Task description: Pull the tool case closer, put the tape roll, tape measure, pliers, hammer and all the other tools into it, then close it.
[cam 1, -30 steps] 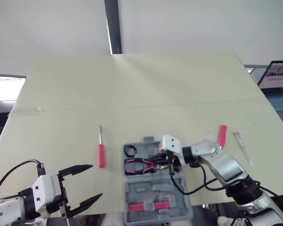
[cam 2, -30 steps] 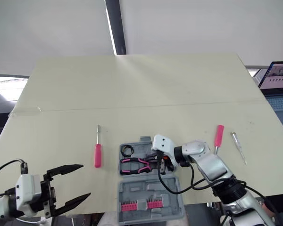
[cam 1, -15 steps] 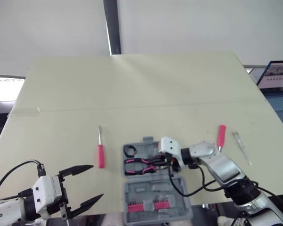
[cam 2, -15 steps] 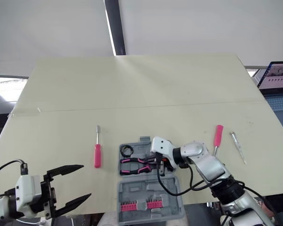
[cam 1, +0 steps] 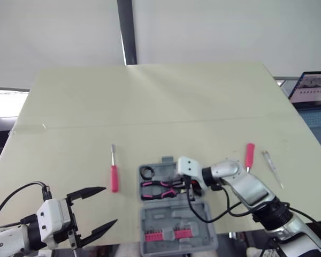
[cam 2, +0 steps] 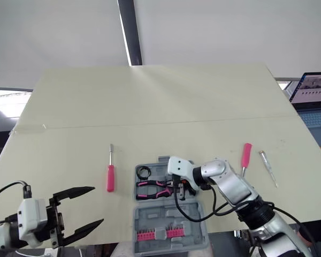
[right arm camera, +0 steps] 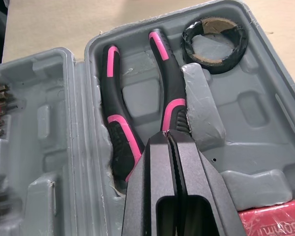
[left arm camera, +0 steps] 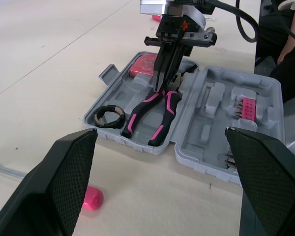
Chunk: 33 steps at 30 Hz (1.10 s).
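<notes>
SEATING THE PLIERS

On the table's [cam 1: 150,101] near edge the case [cam 1: 161,218] lies open. The left gripper [cam 1: 110,205] hovers spread beside it. The right gripper [right arm camera: 167,135], fingers together, stands tip-down on the pliers [cam 1: 159,188] in their recess. Press straight down; withdraw vertically so they remain seated.

A big pale yellow table [cam 1: 150,96] is filling the middle. A thin line [cam 1: 150,123] is running across it from 9 o'clock to 3 o'clock. A laptop [cam 1: 312,87] is sitting just past the table's edge at 3 o'clock, with its screen glowing. A dark post [cam 1: 126,32] is standing against the white wall [cam 1: 230,27] at 12 o'clock.
</notes>
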Each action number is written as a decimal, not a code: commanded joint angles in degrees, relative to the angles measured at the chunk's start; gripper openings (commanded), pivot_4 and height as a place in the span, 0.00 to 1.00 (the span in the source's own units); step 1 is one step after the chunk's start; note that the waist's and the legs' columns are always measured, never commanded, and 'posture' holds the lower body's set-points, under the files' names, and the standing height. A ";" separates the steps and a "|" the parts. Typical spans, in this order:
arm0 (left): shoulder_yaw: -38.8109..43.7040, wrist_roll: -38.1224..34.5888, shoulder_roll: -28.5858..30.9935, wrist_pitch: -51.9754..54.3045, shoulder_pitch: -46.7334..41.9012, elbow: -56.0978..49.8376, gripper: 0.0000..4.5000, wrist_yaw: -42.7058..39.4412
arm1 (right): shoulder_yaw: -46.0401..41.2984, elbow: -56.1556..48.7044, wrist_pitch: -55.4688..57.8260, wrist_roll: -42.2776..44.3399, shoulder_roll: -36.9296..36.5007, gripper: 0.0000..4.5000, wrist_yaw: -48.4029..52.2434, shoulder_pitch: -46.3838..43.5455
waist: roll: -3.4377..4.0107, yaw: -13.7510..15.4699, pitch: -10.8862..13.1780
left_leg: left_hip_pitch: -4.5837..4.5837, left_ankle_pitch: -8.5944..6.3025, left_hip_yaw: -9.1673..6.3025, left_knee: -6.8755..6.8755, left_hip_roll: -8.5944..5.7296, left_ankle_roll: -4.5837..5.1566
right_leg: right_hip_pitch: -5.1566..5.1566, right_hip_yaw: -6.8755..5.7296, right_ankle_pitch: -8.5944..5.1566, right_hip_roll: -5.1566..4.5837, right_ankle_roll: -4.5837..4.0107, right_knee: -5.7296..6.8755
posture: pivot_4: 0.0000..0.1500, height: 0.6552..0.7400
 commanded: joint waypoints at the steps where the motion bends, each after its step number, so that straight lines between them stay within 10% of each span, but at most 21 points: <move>1: 0.14 -0.04 -0.11 -0.28 0.64 -1.98 1.00 0.25 | 4.29 4.27 3.78 -3.75 -0.23 0.01 -0.88 1.64 | 0.02 -0.05 -0.30 | 0.01 0.00 0.00 -0.03 0.00 0.00 | 0.00 0.00 0.00 0.01 0.00 -0.02 | 1.00 0.97; 20: -1.38 0.93 -0.14 0.49 -0.34 -1.12 1.00 1.38 | 2.50 9.47 1.16 -4.32 2.10 0.01 -3.95 3.98 | 0.11 -0.78 -1.36 | 1.08 -0.09 0.03 -0.63 0.17 -0.15 | 0.89 0.01 -0.08 0.19 -0.16 -0.37 | 1.00 0.97; 33: -5.56 2.34 -0.70 0.98 -3.78 1.98 1.00 2.36 | -8.77 -10.37 7.77 6.64 -1.00 0.01 -3.62 8.04 | 0.74 -0.62 -0.61 | 0.85 -0.11 0.10 -0.65 0.35 -0.19 | 0.69 0.06 -0.09 0.38 -0.17 -0.52 | 1.00 0.97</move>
